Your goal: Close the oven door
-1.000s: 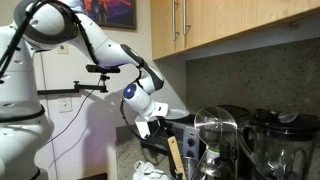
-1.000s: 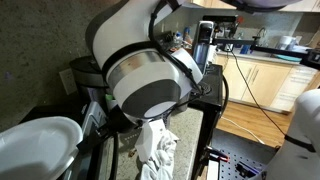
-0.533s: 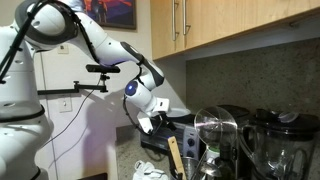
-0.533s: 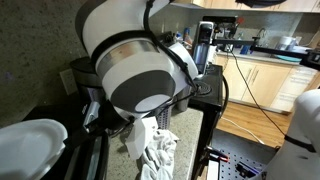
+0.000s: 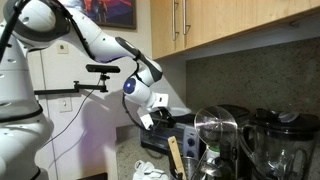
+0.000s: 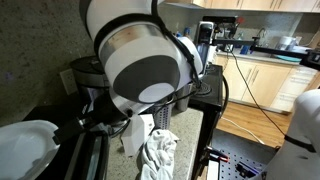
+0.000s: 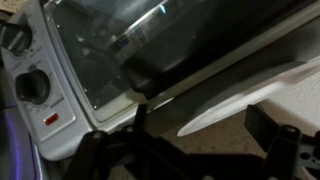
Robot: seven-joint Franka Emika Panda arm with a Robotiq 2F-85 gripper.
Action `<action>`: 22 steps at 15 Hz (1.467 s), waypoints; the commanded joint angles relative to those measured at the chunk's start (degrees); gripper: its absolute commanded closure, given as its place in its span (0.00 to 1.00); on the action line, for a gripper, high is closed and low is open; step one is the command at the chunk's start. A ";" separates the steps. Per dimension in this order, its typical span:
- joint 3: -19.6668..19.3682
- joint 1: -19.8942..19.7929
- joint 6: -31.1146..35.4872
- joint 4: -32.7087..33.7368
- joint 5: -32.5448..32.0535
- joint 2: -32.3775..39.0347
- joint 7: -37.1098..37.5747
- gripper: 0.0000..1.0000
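Looking down the wrist view, the toaster oven [image 7: 45, 110] fills the frame from 9 o'clock up to 12. Its silver face is tilted, with two knobs [image 7: 30, 87] stacked between 9 and 10 o'clock and a small red lamp [image 7: 50, 119] just below them. The oven door [image 7: 100, 55] is right there at 11 o'clock, dark glass in a silver frame with reflections streaking across it. Its lower edge runs along a dark band toward 2 o'clock. How far it stands from fully shut, I cannot tell from this angle.

The gripper [image 7: 200, 125] comes in from 6 o'clock, all dark, its two fingers spread wide with nothing caught between them. The finger [image 7: 140, 125] at 7 o'clock reaches up to the door's lower corner, and whether it touches is too dark to call. A white dish [image 7: 250, 90] curves across at 3 o'clock, just under the door's edge.

In an exterior view the white arm [image 5: 100, 45] reaches in from 10 o'clock, and the gripper [image 5: 148, 118] sits at centre against the dark oven front. A clear blender jar stands at 4 o'clock and wooden cabinets [image 5: 230, 20] hang at 1 o'clock.

In an exterior view the arm's big round joint [image 6: 145, 65] blocks the middle. A white cloth [image 6: 155, 150] lies at 6 o'clock and the white dish [image 6: 25, 150] at 8 o'clock.
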 commanded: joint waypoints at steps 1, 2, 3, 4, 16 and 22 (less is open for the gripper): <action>-0.44 -0.97 -4.04 -2.61 4.23 -3.78 -2.70 0.00; -0.46 -1.22 -4.20 -2.74 4.94 -3.39 -3.25 0.00; -0.46 -1.12 -4.20 -3.20 4.64 -2.81 -2.73 0.00; -0.54 -0.94 -4.31 -3.76 4.05 -2.49 -1.84 0.00; -6.58 9.80 -5.12 -21.28 -37.33 -12.00 44.42 0.00; -9.88 9.33 -7.76 -26.39 -50.78 -20.94 57.33 0.00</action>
